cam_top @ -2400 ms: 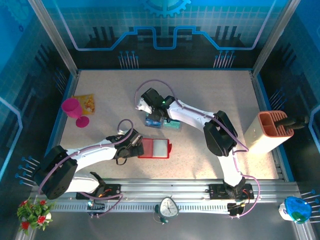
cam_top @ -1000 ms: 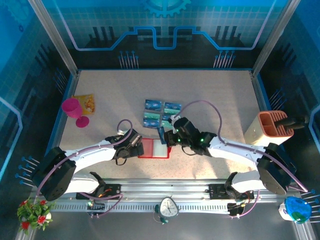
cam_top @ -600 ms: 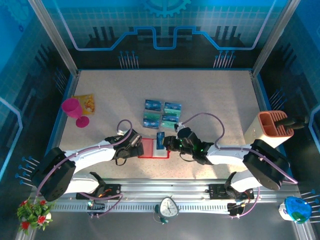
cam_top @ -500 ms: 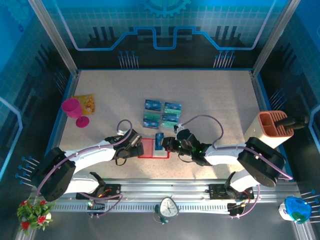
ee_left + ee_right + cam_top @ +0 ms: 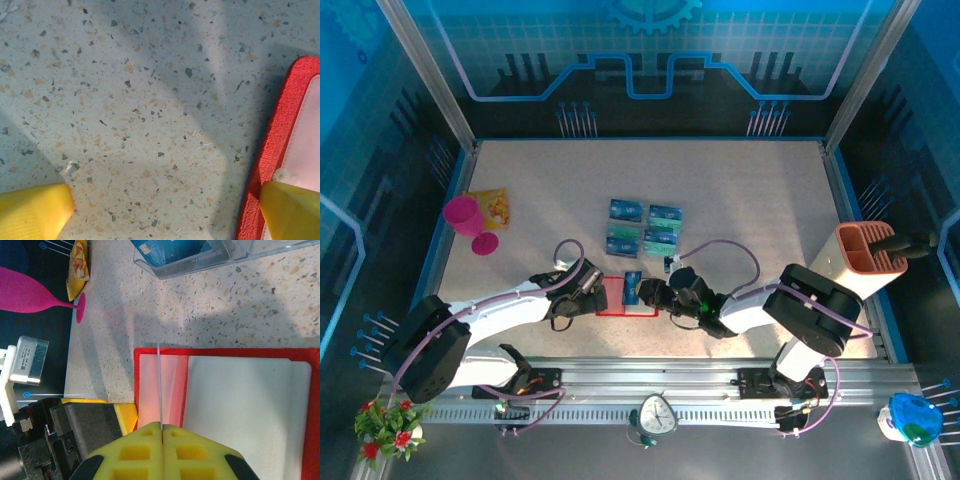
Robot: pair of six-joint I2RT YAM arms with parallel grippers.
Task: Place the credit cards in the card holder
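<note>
The big speckled table (image 5: 740, 190) has two white robot arms on it. Both reach in to the middle near the front. The left arm (image 5: 490, 320) comes from the left side and the right arm (image 5: 800, 310) bends in from the right. A tall orange-brown box with slots (image 5: 855, 262) stands at the far right edge, well away from the rest. The red card holder (image 5: 617, 301) lies flat and open between the two grippers, with pale pockets showing inside. A bunch of blue and green credit cards (image 5: 645, 228) lies just behind it, side by side in two rows. In the right wrist view they (image 5: 170, 250) sit in what looks like a clear tray. A pink glass (image 5: 465, 217) stands by the left edge, and a yellow packet (image 5: 490, 207) lies just beside it. The left gripper (image 5: 590, 297) is at the holder's left end with its jaws very wide. In its own view one yellow fingertip (image 5: 290, 212) is over the holder's red edge (image 5: 272, 150) and the other is over bare table. The right gripper (image 5: 648, 293) has its jaws tight on one card (image 5: 632, 288). It holds the card with its broad face up, right over the open pocket.
</note>
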